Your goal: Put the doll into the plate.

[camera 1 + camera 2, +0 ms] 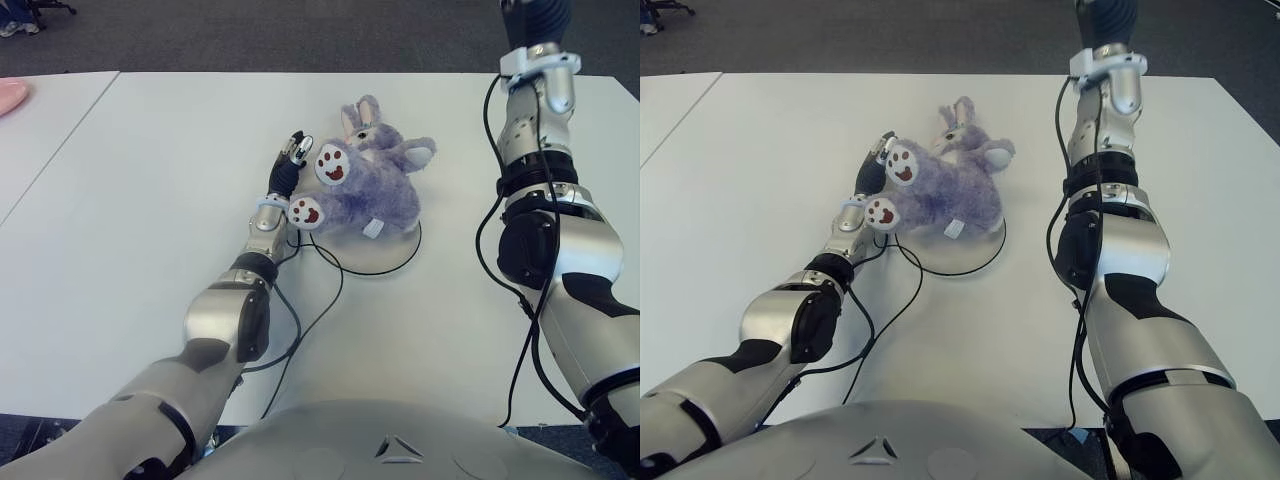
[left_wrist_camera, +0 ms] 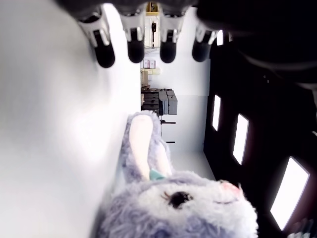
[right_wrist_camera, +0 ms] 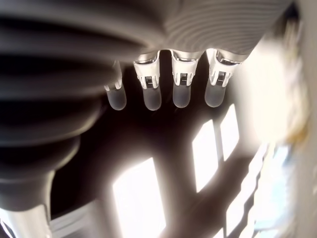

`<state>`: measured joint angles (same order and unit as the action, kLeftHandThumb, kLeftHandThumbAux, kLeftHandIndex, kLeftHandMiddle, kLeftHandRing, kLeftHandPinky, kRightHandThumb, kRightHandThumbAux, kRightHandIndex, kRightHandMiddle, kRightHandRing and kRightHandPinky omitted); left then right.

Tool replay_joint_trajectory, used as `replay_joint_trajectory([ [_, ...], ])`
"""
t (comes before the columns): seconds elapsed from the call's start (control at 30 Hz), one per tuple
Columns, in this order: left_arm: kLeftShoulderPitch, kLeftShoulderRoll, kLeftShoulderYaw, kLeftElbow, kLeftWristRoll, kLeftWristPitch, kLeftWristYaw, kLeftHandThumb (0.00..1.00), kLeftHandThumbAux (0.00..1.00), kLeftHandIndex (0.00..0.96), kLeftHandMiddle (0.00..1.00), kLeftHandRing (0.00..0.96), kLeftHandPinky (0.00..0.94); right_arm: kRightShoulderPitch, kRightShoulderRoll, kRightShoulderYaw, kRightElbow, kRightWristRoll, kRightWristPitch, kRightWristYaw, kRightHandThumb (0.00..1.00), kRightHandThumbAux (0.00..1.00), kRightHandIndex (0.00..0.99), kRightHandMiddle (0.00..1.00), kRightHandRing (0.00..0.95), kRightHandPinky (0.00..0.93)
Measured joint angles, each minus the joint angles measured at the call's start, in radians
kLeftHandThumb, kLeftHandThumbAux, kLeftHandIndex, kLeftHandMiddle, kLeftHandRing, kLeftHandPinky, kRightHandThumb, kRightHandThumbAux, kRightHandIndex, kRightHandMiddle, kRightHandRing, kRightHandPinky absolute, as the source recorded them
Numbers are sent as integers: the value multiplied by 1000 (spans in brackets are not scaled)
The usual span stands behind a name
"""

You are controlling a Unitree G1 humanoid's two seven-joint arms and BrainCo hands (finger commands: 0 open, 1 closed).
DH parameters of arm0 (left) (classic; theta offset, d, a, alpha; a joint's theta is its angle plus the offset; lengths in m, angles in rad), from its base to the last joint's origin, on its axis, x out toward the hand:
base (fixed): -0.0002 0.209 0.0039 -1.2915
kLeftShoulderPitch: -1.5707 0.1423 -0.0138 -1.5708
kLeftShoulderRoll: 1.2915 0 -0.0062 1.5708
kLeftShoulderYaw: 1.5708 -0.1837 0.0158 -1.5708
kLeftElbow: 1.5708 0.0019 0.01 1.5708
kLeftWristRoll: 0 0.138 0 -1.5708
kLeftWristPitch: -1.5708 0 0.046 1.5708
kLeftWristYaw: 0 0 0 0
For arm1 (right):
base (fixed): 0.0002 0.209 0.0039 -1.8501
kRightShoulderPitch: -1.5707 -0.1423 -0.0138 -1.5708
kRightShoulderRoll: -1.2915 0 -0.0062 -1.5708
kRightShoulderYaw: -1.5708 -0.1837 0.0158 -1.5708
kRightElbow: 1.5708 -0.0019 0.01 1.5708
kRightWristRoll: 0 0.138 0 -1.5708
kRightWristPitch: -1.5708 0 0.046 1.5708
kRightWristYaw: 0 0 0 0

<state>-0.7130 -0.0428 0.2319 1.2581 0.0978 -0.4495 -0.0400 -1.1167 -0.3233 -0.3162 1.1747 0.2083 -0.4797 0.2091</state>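
Doll (image 1: 370,185) on table; left hand (image 1: 291,160) beside it, fingers spread, empty.

White table (image 1: 130,200), pink object (image 1: 10,96) at its far-left edge.

Place: an office-like test room or lab.
Work surface: a plain white table (image 1: 150,200), with a second white table (image 1: 40,130) butted against its left edge.
Floor: dark grey carpet (image 1: 300,35) beyond the far edge of the tables.
Furniture: the wheeled base of an office chair (image 1: 45,8) at the far left corner of the eye views.
Walls: in the left wrist view, a white wall with office machines (image 2: 161,101) stacked against it.
Lighting: bright rectangular ceiling panels (image 2: 240,139) on a dark ceiling.
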Motion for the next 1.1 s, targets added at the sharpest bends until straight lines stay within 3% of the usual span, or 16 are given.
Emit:
replay_joint_trajectory([
  [0.17,2,2,-1,0,0,1,0,0,315,0,54,48,37,63,14,31,92,-86,-34,-158,0,813,15,0,0,36],
  [0.3,3,4,-2,0,0,1,0,0,315,0,55,47,33,121,36,34,136,-116,-31,-229,0,820,11,0,0,29],
  [0.5,4,7,-7,0,0,1,-2,0,310,0,55,43,22,171,59,30,167,-134,5,-275,0,791,5,1,0,17],
  [0.83,8,12,-12,0,0,1,-5,0,310,0,56,39,19,185,62,35,171,-170,37,-292,0,779,12,38,23,39],
  [1.03,8,13,-12,0,0,0,-5,0,313,0,56,40,19,242,63,67,171,-221,36,-314,0,835,31,69,53,78],
  [1.1,8,17,-12,0,0,0,-5,0,316,0,56,40,17,274,63,112,172,-279,36,-355,0,849,38,78,63,96],
])
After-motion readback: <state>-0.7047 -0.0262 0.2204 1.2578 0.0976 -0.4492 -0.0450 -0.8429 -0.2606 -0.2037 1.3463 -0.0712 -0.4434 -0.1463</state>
